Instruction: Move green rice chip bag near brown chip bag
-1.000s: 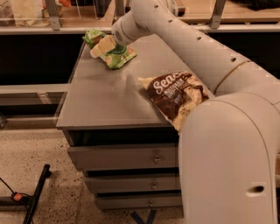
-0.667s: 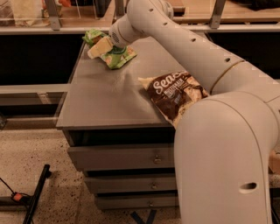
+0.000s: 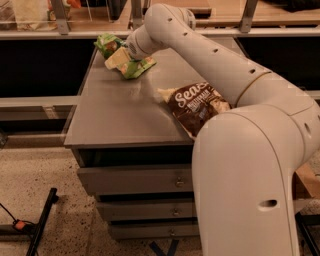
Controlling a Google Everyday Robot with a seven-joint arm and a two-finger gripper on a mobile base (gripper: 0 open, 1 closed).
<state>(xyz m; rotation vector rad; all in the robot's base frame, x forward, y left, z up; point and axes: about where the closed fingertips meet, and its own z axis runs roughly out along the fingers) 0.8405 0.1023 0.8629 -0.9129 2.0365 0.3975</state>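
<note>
The green rice chip bag (image 3: 138,67) lies at the far left back of the grey table (image 3: 115,115). A second patch of green (image 3: 107,43) shows just behind the gripper; I cannot tell whether it belongs to the same bag. My gripper (image 3: 116,58) is down at the bag, touching or covering part of it. The brown chip bag (image 3: 196,104), with white script lettering, lies at the table's right front, partly hidden by my arm's large white link (image 3: 250,165). The two bags are well apart.
The table is a drawer cabinet with several drawers (image 3: 135,181) below. A counter with metal posts (image 3: 60,15) runs behind it. A black stand leg (image 3: 42,222) lies on the speckled floor at the lower left.
The gripper stays at the green bag at the back left. The arm's near links have shifted slightly. Neither bag has visibly moved.
</note>
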